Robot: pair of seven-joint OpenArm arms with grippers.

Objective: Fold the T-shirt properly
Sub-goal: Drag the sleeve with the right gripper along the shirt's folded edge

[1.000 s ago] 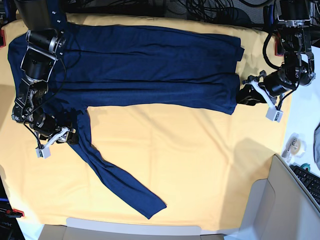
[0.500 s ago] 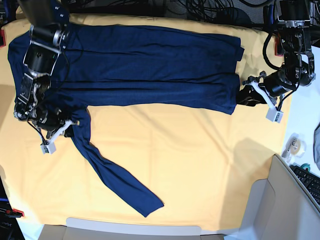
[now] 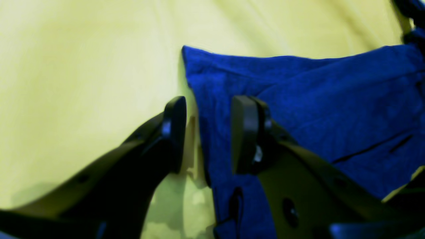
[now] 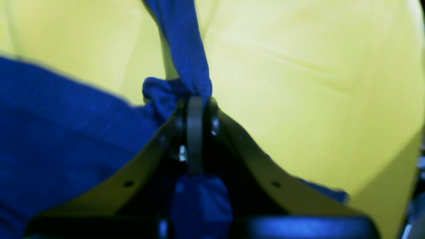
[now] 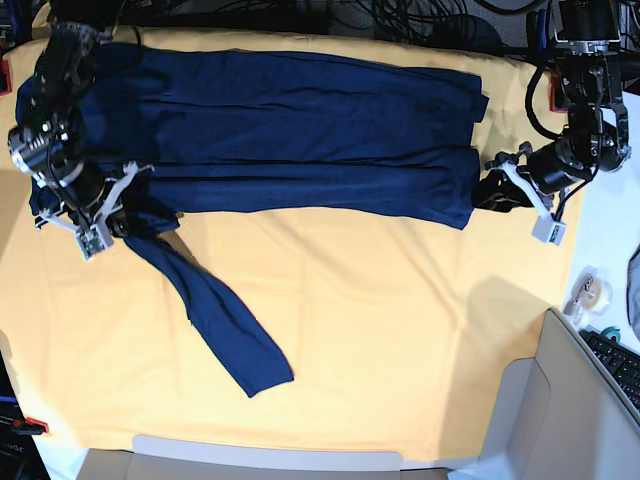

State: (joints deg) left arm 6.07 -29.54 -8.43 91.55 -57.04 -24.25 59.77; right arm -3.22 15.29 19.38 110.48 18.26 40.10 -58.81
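Since the earlier frames, the right gripper [image 4: 195, 109] has lifted toward the shirt body, dragging the loose sleeve so its cuff now lies nearer the table centre. Its fingers are clenched on a bunched fold of the T-shirt [image 5: 300, 130] at the sleeve root. The left gripper [image 3: 207, 132] stands released, fingers [image 3: 245, 132] straddling the hem corner (no grip). The shirt lies spread across the yellow cloth [image 5: 400, 330]. No legible writing is visible.
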